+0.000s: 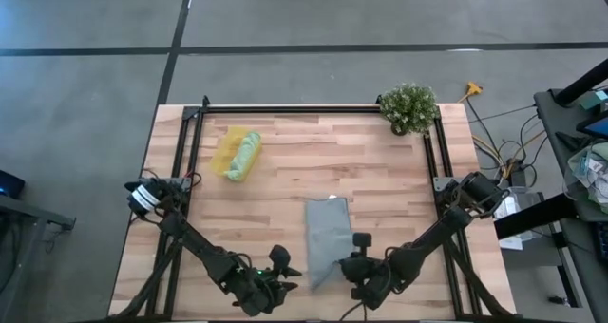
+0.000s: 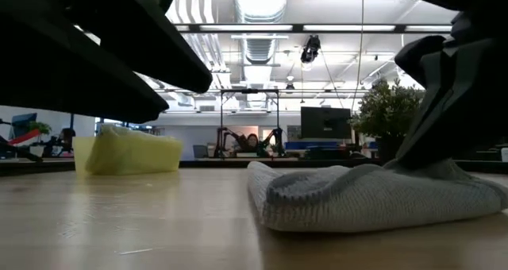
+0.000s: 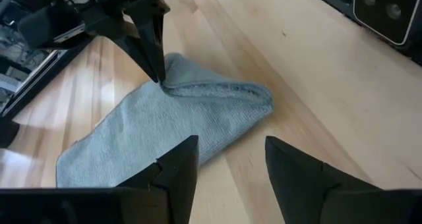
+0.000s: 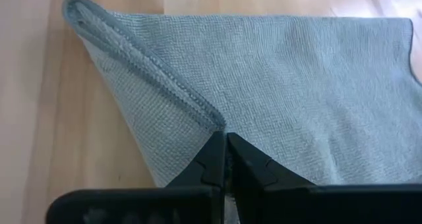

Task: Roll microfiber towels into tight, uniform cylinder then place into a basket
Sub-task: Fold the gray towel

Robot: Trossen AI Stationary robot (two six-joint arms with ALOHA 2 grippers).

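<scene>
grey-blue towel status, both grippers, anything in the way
Right gripper shut on folded grey-blue microfiber towel. Left gripper open, empty, beside the towel. Light green towel in translucent yellow basket. Nothing in the way.

towel (image 1: pixel 328 236): grey-blue | basket (image 1: pixel 229 152): translucent yellow | rolled towel (image 1: pixel 246 156): light green

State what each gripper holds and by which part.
The right gripper is shut on the grey-blue towel, pinching its folded-over near edge. The left gripper is open beside the towel, holding nothing.
</scene>
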